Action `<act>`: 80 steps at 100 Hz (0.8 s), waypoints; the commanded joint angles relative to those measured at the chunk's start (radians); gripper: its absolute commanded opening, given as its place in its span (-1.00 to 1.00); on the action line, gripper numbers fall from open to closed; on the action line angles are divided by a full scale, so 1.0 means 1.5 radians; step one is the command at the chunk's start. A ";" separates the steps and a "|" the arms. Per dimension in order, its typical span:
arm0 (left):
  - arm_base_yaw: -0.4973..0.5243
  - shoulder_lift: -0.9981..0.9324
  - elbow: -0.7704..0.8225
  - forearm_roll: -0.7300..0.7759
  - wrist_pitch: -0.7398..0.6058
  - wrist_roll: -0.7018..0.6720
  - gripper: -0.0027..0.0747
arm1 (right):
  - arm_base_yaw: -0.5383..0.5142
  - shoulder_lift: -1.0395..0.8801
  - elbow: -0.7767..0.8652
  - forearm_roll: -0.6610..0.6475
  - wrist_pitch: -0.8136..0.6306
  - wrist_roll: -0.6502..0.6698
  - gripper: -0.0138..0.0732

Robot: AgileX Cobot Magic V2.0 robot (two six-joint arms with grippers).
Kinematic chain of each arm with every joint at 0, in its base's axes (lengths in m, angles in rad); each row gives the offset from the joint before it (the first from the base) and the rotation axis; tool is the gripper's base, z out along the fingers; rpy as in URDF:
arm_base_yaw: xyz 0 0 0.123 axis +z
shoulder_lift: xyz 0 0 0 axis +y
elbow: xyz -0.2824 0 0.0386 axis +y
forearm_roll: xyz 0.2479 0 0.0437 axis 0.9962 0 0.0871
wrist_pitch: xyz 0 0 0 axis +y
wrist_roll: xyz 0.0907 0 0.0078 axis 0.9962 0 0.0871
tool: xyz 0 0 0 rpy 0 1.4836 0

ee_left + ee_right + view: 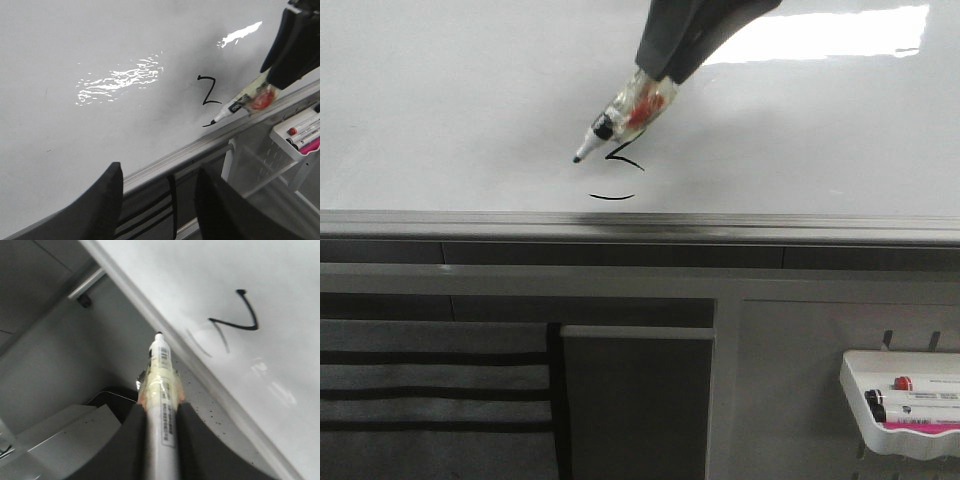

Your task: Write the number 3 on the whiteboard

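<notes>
A grey cabinet (640,400) stands below, with a horizontal rail (620,282) across its top. A raised grey panel (638,400) sits at centre. Left of it hangs grey fabric (430,400) with black horizontal stripes. At lower right, a white tray (905,405) holds markers (920,410). Overhead light produces bright glare (830,32).

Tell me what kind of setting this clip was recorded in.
Probably an office or lab test bench: a glossy whiteboard with a grey metal edge, a small white tray of spare markers mounted below it, and the right gripper holding a marker beside a half-drawn number 3.
</notes>
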 commanded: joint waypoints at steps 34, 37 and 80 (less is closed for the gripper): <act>-0.094 0.122 -0.135 -0.027 0.227 0.200 -0.12 | 0.017 -0.213 0.105 0.068 0.049 -0.334 -0.55; -0.106 0.136 -0.143 -0.029 0.227 0.208 -0.12 | 0.017 -0.214 0.105 0.068 0.055 -0.359 -0.55; -0.256 0.317 -0.247 -0.037 0.156 0.247 -0.11 | 0.017 -0.210 0.105 0.069 0.041 -0.396 -0.55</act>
